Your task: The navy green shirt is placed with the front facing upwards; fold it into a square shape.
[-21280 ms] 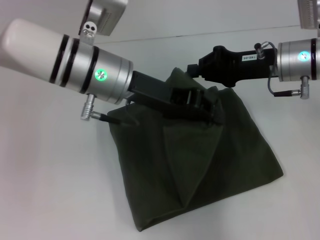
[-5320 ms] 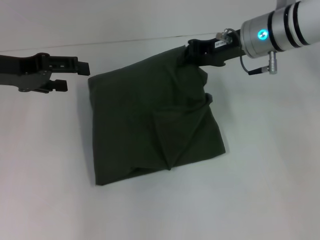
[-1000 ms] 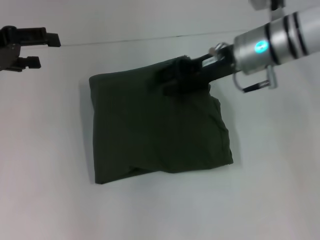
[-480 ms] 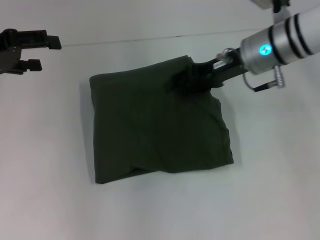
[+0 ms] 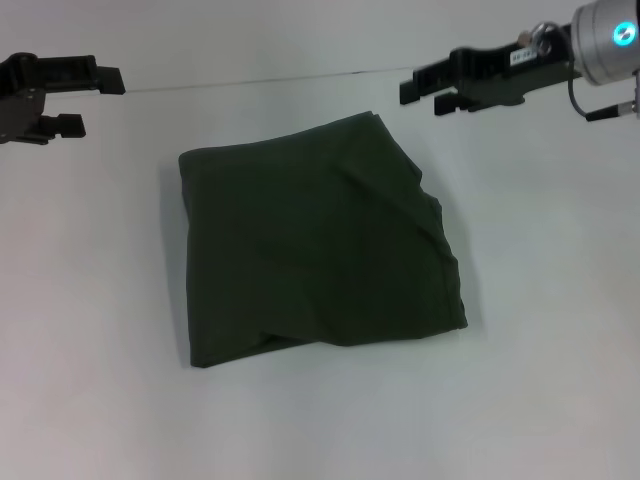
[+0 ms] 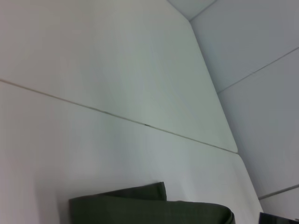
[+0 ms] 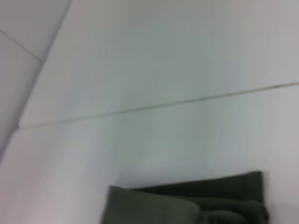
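The navy green shirt [image 5: 315,245] lies folded into a rough square in the middle of the white table, plain green side up; its lettering and collar are hidden. An edge of it shows in the left wrist view [image 6: 149,207] and the right wrist view [image 7: 187,205]. My right gripper [image 5: 422,90] is open and empty, raised above the table beyond the shirt's far right corner. My left gripper [image 5: 95,98] is open and empty at the far left, well away from the shirt.
The white table [image 5: 330,420] extends around the shirt on all sides. A thin seam [image 5: 250,80] runs across the table behind the shirt.
My right gripper has lifted off the shirt's far right part and pulled back to the right and away. The shirt lies flat and still. The left arm has moved away to the left.
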Controlling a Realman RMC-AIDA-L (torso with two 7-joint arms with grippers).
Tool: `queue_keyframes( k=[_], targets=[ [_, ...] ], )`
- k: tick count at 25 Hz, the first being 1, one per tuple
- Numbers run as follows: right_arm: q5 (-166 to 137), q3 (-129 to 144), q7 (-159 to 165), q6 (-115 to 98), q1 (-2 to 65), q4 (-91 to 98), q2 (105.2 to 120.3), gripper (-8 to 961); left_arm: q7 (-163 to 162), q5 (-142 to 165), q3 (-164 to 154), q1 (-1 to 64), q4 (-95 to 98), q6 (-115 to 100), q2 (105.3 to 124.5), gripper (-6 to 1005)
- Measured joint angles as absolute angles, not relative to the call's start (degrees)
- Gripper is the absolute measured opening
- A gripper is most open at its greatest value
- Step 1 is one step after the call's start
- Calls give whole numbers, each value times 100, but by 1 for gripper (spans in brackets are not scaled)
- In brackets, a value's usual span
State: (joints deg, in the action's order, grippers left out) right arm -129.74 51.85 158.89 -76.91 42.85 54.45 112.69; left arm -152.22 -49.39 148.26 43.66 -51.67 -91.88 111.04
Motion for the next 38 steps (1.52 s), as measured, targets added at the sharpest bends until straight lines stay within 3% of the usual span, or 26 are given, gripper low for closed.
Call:
queue_keyframes(
  k=[7,21,38],
  targets=[
    [-12430,5160,15422,-8190,4847,4395,11413,621,-15223,-4939,14865,4329,-5169,-9192,11079,950],
    [-13637,6316,15561,-6948,5401,4069,11963,613,-15273,-4939,14872,4324,-5180,-9232,11074,950],
    [-15601,6206,16519,-6982,4879,5475,11862,603,-15299,-4939,14868,4361,-5167,-9220,11074,949]
  ],
)
